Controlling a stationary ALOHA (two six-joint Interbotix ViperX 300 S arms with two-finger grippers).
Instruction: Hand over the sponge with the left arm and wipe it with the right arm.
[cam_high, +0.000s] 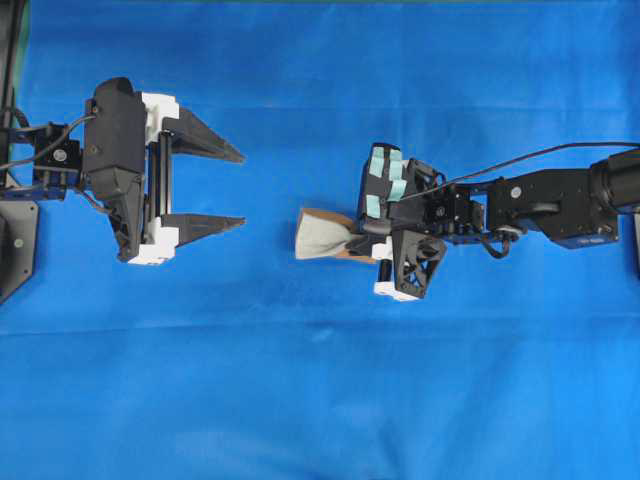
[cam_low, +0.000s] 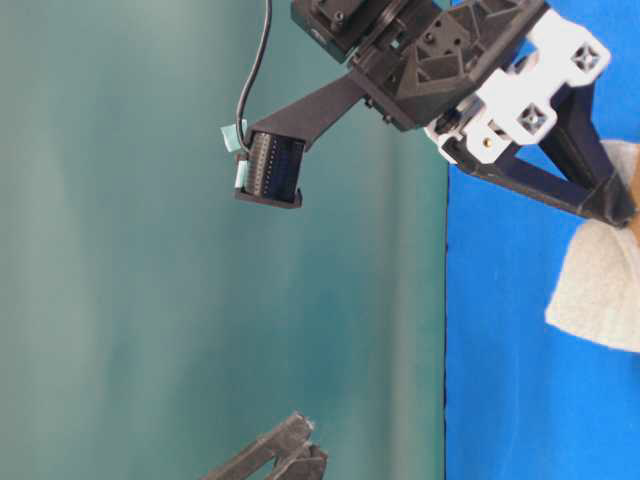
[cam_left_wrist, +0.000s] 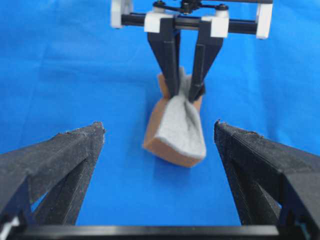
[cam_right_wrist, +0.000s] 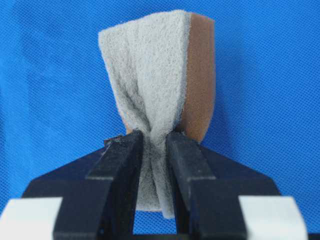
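The sponge (cam_high: 320, 235), with its grey-white top over an orange-brown layer, is pinched and creased at one end between the fingers of my right gripper (cam_high: 357, 243), the one with teal patches. It is held low over the blue cloth, and I cannot tell whether it touches. It also shows in the right wrist view (cam_right_wrist: 155, 70), the left wrist view (cam_left_wrist: 177, 130) and the table-level view (cam_low: 600, 290). My left gripper (cam_high: 238, 188), plain black, is open and empty to the left of the sponge, with a gap between them. Its jaws point at the sponge.
Blue cloth (cam_high: 320, 400) covers the whole table. The right arm's body (cam_high: 560, 205) stretches in from the right edge. The left arm's base (cam_high: 20, 220) sits at the left edge.
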